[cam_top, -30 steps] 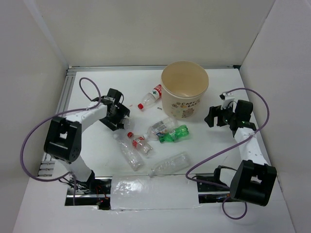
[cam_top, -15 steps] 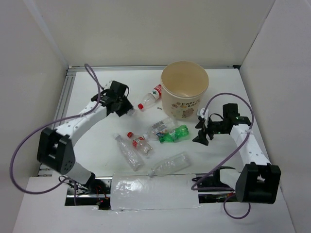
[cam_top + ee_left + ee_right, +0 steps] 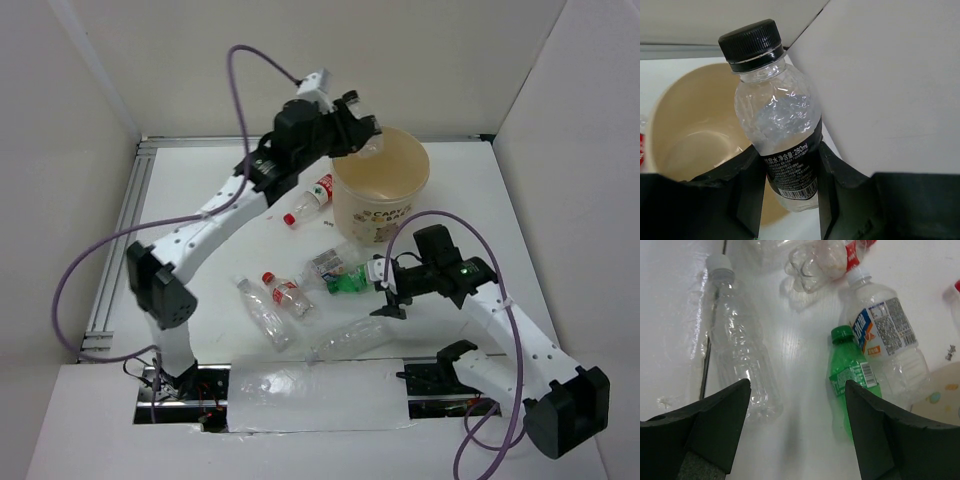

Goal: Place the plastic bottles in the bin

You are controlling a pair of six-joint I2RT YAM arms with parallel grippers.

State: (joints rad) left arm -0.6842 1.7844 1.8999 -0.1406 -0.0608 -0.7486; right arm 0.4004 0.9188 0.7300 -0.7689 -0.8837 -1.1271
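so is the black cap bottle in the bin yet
Not yet: the left end effector grips the bottle, capped, above the bin, whose inside looks empty.

Black-capped bottle point(image 3: 780, 125) between fingers point(image 3: 747, 197), above bin point(image 3: 670, 107)

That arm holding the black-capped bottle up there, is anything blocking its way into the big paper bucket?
Nothing visible does. The left gripper holds the clear, black-capped plastic bottle right at the rim of the round tan paper bin, whose mouth is open and looks empty inside.
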